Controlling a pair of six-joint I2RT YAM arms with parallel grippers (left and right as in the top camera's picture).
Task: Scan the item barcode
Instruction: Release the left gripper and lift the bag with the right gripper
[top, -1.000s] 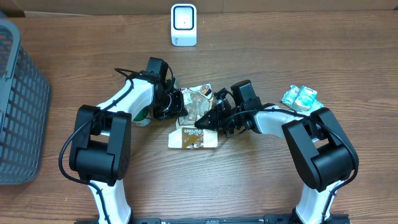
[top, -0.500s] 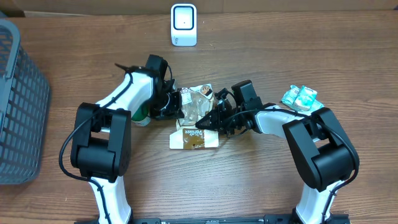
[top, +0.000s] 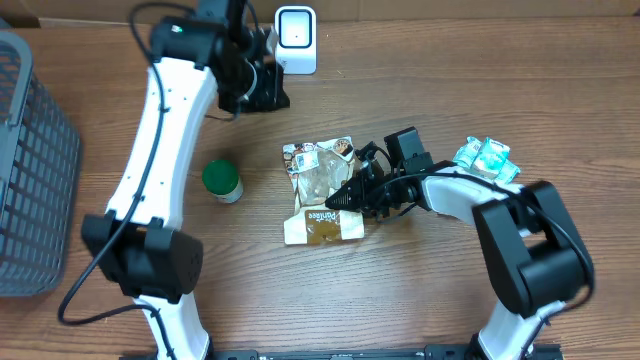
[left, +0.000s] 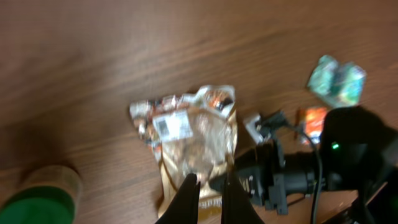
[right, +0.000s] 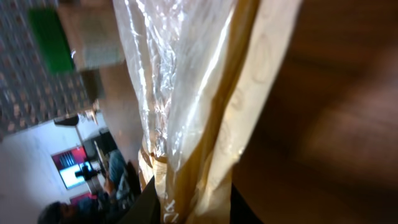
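wood-grain worktop, seen from above. right fingers (top: 352, 196) are nearly closed, pinching one edge of the snack bag (top: 320, 180), which lies flat just ahead of their tips. left fingers (left: 188, 196) are closed on nothing, raised well above the bag, with the scanner (top: 295, 40) just beside them. the white label (left: 171, 124) faces up, so lift with a firm pinch, then tilt that label toward the scanner's window without crumpling the film.

Snack bag (left: 196, 140) blurred, print unreadable
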